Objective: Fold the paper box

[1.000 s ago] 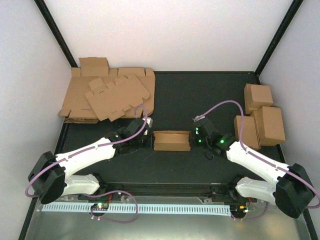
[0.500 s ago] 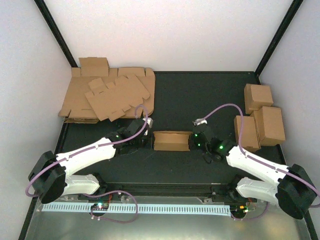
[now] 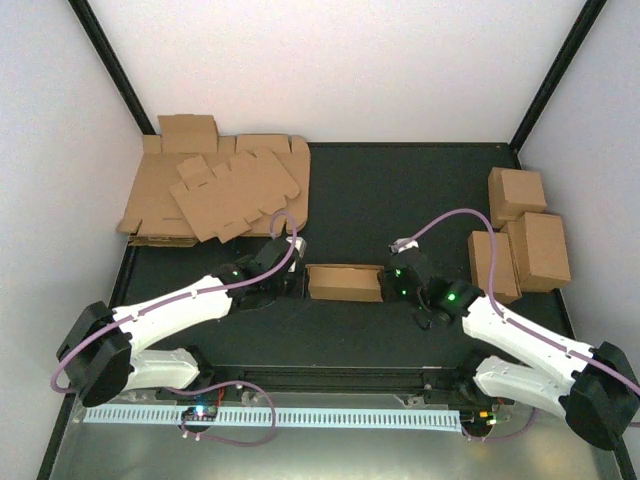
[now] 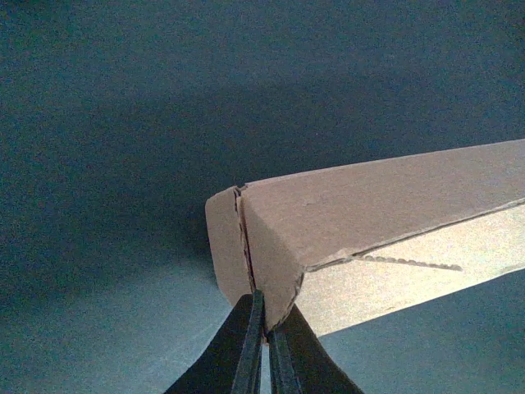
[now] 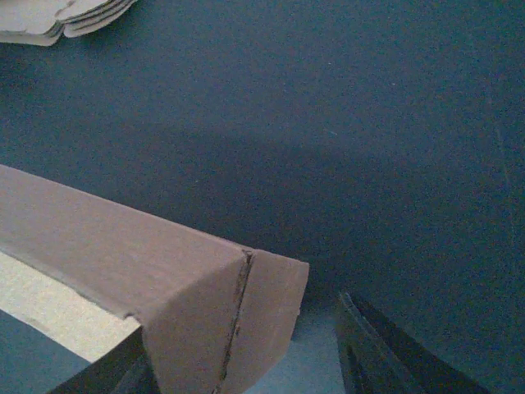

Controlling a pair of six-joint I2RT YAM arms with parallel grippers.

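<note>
The paper box (image 3: 344,283) is a small brown oblong held up above the dark mat between the two arms. My left gripper (image 3: 298,281) is at its left end. In the left wrist view the gripper (image 4: 264,322) is shut on the edge of the end wall of the box (image 4: 369,222), beside a folded flap. My right gripper (image 3: 388,284) is at the right end. In the right wrist view its jaws (image 5: 242,328) stand open, with the end flap of the box (image 5: 197,304) between them; the flap lies against the left finger, and a gap separates it from the right finger (image 5: 377,353).
A heap of flat cardboard blanks (image 3: 215,190) fills the back left corner, and its edge shows in the right wrist view (image 5: 57,20). Three folded boxes (image 3: 525,235) stand by the right wall. Side walls close off the mat on the left and right.
My right gripper has opened and let go of the box's right end, and that arm has edged right. The box now looks flatter on top. The left grip is unchanged.
</note>
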